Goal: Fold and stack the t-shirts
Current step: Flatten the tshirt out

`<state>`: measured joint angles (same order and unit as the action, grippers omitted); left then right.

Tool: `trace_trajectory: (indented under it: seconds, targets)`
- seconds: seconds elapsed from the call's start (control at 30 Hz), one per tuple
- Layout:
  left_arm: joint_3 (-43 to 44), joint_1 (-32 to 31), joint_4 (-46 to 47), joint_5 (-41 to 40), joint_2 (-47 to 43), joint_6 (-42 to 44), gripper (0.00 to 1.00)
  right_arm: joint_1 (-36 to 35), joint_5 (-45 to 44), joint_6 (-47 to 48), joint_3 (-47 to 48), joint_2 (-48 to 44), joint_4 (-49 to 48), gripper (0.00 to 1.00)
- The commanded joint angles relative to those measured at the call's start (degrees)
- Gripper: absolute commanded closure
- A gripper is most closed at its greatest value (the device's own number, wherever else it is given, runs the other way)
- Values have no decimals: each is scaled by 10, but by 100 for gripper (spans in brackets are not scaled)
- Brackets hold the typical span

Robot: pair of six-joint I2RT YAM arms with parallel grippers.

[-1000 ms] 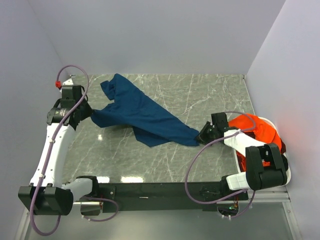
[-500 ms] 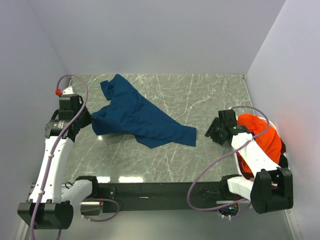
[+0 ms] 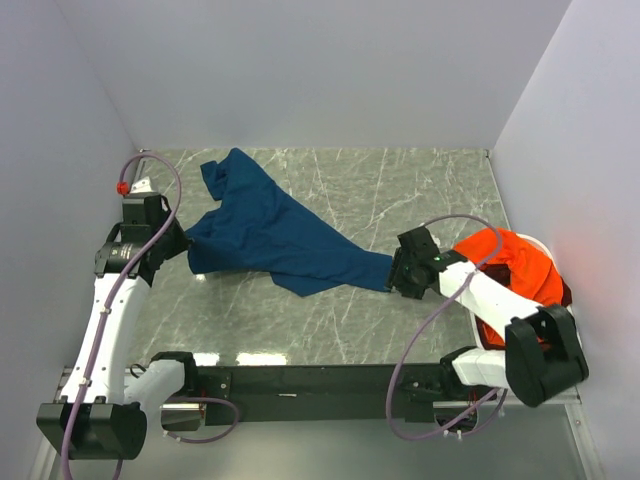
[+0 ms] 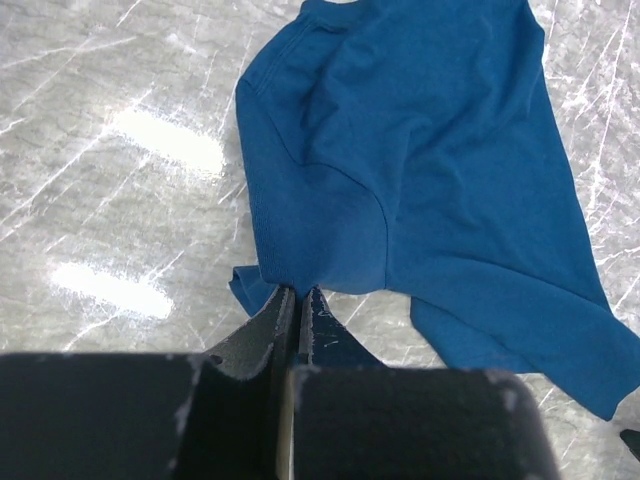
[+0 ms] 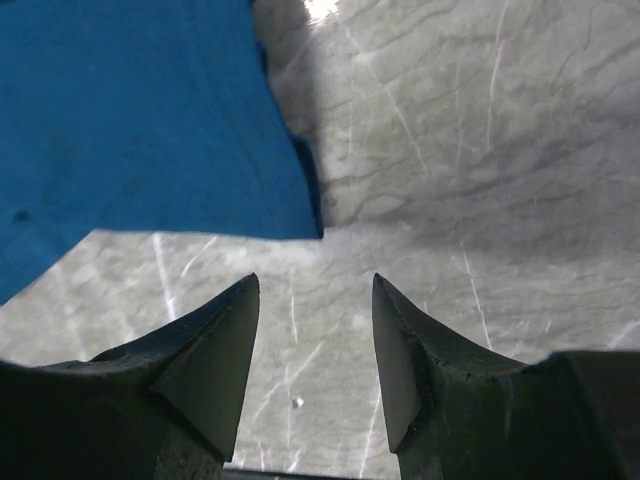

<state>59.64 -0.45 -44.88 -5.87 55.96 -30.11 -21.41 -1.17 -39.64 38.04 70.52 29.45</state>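
Observation:
A navy blue t-shirt [image 3: 280, 228] lies spread and rumpled across the grey marble table, from the far left to the middle right. No print shows on it. My left gripper [image 3: 186, 245] is shut on the shirt's left edge; in the left wrist view the cloth [image 4: 420, 150] runs away from the closed gripper [image 4: 297, 292]. My right gripper [image 3: 397, 272] is open and empty just off the shirt's right corner [image 5: 305, 225], low over the table; the right wrist view shows the gripper [image 5: 315, 285] just short of that corner. A bright orange t-shirt [image 3: 520, 262] lies bunched in the basket at the right.
A white oval basket [image 3: 478, 320] stands at the table's right edge behind my right arm. Grey walls close in the table on the left, back and right. A black bar [image 3: 300, 378] runs along the near edge.
My right gripper has moved left, back to the shirt's right corner, after pulling away from it. My left gripper keeps its hold and has barely shifted.

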Motion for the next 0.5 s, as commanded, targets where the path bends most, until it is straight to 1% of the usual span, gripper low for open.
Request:
trace_trajectory:
  seconds: [0.0, 0.07, 0.17, 0.33, 0.47]
  targets:
    - [-8, 3, 30, 0, -17, 11, 95, -27, -84, -45, 45, 30, 9, 43]
    - [-14, 3, 35, 7, -21, 12, 95, -35, -116, -55, 65, 44, 20, 40]
    - [-25, 3, 41, 16, -25, 11, 95, -54, -127, -67, 89, 73, 34, 40]
    - [-36, 3, 45, 11, -28, 13, 96, -74, -129, -97, 103, 119, 38, 41]
    - [-32, 3, 47, 17, -32, 13, 96, -85, -138, -118, 102, 145, 39, 44]
